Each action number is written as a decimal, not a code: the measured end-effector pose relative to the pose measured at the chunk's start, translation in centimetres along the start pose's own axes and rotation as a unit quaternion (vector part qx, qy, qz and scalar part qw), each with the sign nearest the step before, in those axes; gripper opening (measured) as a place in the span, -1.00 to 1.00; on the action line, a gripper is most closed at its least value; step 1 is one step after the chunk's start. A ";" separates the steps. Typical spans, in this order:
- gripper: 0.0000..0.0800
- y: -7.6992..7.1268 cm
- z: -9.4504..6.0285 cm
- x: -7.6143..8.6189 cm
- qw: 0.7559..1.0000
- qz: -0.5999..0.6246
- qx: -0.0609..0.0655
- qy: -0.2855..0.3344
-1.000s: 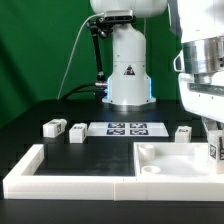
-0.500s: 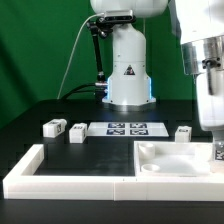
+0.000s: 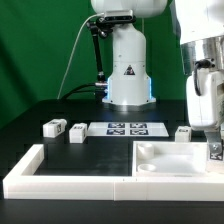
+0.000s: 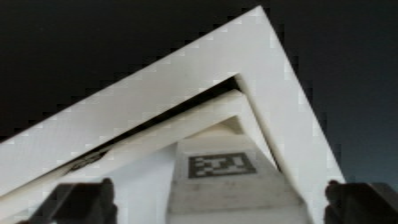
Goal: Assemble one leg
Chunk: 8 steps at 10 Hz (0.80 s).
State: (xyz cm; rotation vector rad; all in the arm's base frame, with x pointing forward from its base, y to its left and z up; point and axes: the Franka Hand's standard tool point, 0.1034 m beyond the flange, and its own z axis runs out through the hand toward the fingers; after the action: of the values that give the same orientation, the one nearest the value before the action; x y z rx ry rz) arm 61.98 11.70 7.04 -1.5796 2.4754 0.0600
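One leg (image 3: 215,151), a small white block with a square tag, stands upright at the right corner of the large white square tray-like part (image 3: 170,163). My gripper (image 3: 214,140) is right above it. In the wrist view the leg (image 4: 231,175) stands between my two dark fingers (image 4: 82,202), with a gap showing on each side. The jaws are open around the leg. The tray's corner walls (image 4: 267,70) run away beyond it.
Three more legs lie on the black table: two at the exterior view's left (image 3: 52,127) (image 3: 76,132) and one at the right (image 3: 183,133). The marker board (image 3: 127,128) lies between them. The L-shaped border rail (image 3: 55,178) runs along the front. The robot base (image 3: 128,75) stands behind.
My gripper has turned in place above the leg. The leg stays at the tray's right corner.
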 end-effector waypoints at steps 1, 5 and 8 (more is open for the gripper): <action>0.60 0.1 0.0 0.1 1.000 -0.025 -0.008 0.001; 0.62 0.1 -0.1 0.1 0.985 -0.172 -0.021 -0.003; 0.62 0.1 -0.1 0.1 0.985 -0.171 -0.021 -0.003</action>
State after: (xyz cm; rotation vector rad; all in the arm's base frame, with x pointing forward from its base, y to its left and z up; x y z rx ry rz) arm 61.87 11.66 7.15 -1.9935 2.1741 0.0642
